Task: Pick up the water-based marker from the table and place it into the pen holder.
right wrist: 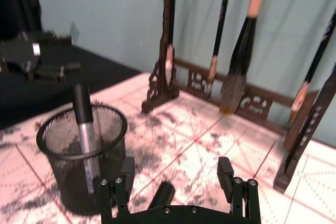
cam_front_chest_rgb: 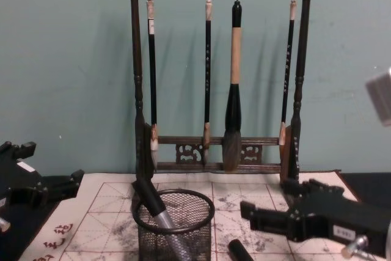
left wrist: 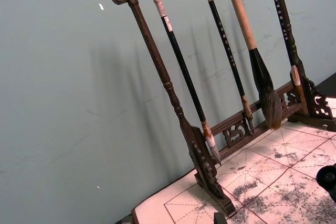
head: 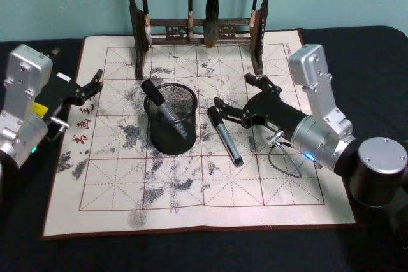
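Right gripper (head: 233, 92), centre-right, gapes wide and empty over the black cap of the water-based marker (head: 225, 137), which lies flat on the mat (head: 191, 202), running upper left to lower right. Pen holder (head: 171, 122) stands just left of it. Left gripper (head: 94, 81), fingers parted and empty, sits at far left.

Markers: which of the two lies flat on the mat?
The marker between the pen holder and the open right gripper lies flat; the other marker stands tilted inside the holder. The left gripper idles at left.

marker (cam_front_chest_rgb: 239, 249) mostly below chest view's edge
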